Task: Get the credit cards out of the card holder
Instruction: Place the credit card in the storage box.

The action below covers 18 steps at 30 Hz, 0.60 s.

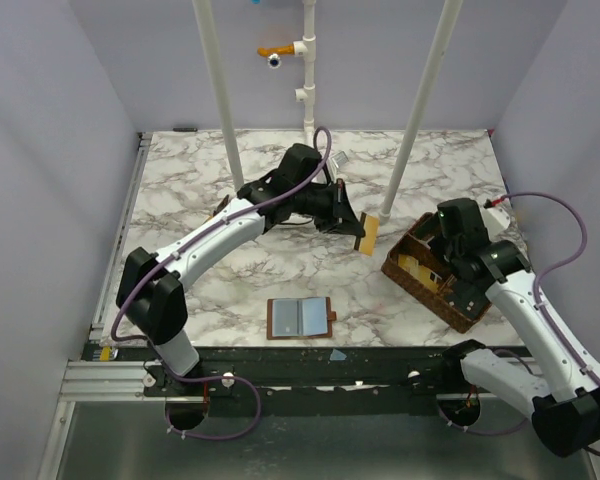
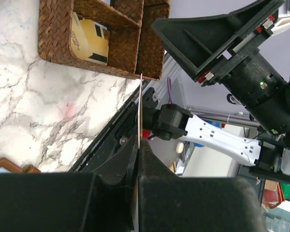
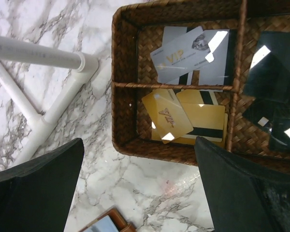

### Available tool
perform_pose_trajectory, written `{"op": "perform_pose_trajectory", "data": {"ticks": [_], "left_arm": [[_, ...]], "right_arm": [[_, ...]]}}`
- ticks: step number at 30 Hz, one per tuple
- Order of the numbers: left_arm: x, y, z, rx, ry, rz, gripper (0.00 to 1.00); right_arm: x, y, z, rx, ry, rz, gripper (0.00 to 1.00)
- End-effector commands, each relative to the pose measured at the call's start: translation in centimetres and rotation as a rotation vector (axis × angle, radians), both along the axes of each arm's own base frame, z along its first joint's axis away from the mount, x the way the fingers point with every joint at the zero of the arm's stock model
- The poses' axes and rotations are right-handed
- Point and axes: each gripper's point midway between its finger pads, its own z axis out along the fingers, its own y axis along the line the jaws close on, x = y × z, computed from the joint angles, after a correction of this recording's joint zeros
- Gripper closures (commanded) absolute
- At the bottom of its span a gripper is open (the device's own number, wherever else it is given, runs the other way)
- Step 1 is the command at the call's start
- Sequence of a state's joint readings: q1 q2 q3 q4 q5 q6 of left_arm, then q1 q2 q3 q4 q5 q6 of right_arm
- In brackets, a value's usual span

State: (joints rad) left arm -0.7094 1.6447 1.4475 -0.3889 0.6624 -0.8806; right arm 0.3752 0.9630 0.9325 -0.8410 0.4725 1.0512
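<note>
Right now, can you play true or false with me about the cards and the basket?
1. The left gripper holds a card. True.
2. The wallet is closed. False: it lies open on the table.
3. Gold cards lie in the basket. True.
4. The right gripper is shut. False: it is open, above the basket.
5. Silver cards share a compartment with the gold cards. False: a divider separates them.
</note>
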Motion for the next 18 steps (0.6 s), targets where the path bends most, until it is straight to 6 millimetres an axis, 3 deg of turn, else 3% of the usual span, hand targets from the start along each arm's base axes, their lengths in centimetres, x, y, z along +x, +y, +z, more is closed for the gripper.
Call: {"op": "perform_pose_trajectory", "data": {"ticks": [1, 8, 14, 18], "left_arm": [[0.2, -1.5, 0.3, 0.012, 0.020, -0.031, 1.00], [0.8, -4.0, -0.3, 0.030, 0.063, -0.058, 1.00], [1.4, -6.1, -0.7, 0.050, 0.086, -0.072, 1.00], [1.5, -7.2, -1.9, 0.062, 0.144, -0.041, 1.00]], "right_arm": [[-1.2, -1.9, 0.4, -0.039, 0.073, 0.013, 0.00], [-0.9, -4.6, 0.0, -0.048, 0.125, -0.018, 0.00], [-0.3, -5.1, 0.5, -0.057, 0.119, -0.028, 0.00], [0.0, -5.1, 0.4, -0.046, 0.125, -0.027, 0.00]]}}
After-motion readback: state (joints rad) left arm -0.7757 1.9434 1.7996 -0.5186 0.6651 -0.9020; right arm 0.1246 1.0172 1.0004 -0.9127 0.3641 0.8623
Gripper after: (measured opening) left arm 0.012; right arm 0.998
